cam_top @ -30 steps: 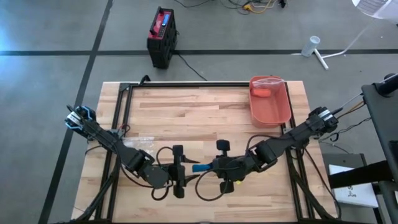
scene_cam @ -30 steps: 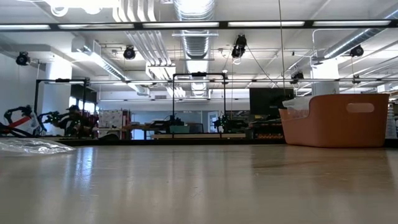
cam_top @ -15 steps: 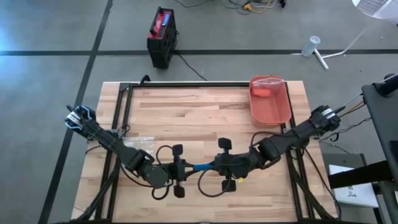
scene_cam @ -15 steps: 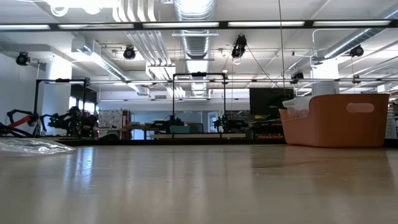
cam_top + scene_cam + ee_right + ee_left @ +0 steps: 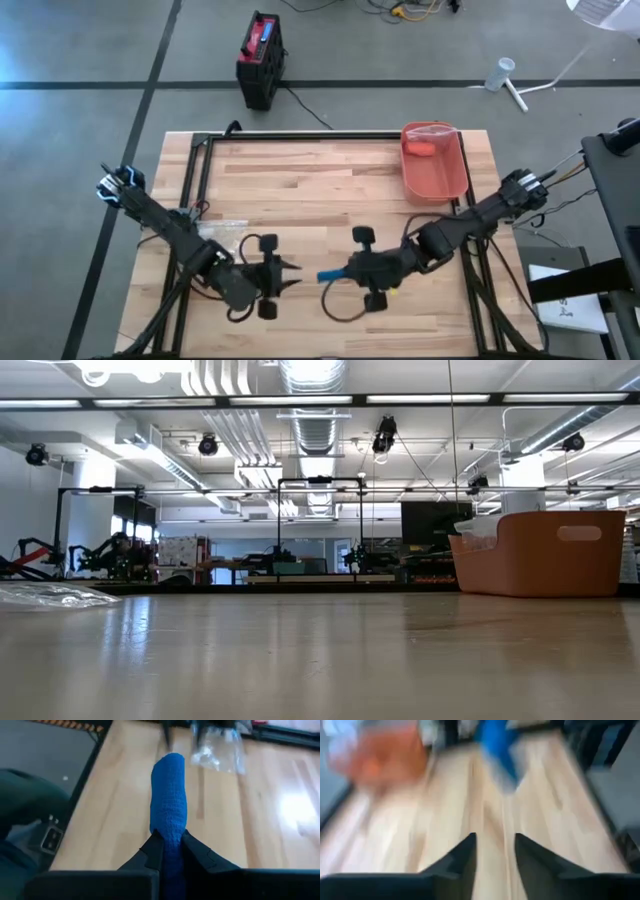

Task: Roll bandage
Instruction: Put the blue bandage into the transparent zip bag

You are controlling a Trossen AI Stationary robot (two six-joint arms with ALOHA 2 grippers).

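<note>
The blue bandage (image 5: pixel 327 273) (image 5: pixel 169 795) is a short rolled strip that sticks out of my right gripper (image 5: pixel 343 271) (image 5: pixel 169 838), which is shut on it over the table's near middle. My left gripper (image 5: pixel 292 272) (image 5: pixel 495 842) stands a little to the left of the bandage's free end and points at it. Its fingers are open with nothing between them. In the left wrist view the bandage (image 5: pixel 496 745) shows as a blue blur ahead, clear of the fingers. My right gripper pinches the bandage's near end (image 5: pixel 170 834) between its two fingers. The fingers come from the table's right, slanting down, and lie along the bandage. The rest of it sticks out ahead toward the left gripper, lifted above the tabletop.
An orange bin (image 5: pixel 436 168) (image 5: pixel 540 555) stands at the far right of the table. A clear plastic bag (image 5: pixel 222 229) (image 5: pixel 48 595) (image 5: pixel 220 749) lies on the left half, behind my left arm. Bare wood lies across the table's far middle.
Half a second ago my left gripper was at the bandage's free end, the strip reaching across to it. It has since drawn back toward the table's left edge, rolling a little, and the bandage's end now stands free, held by my right gripper alone.
</note>
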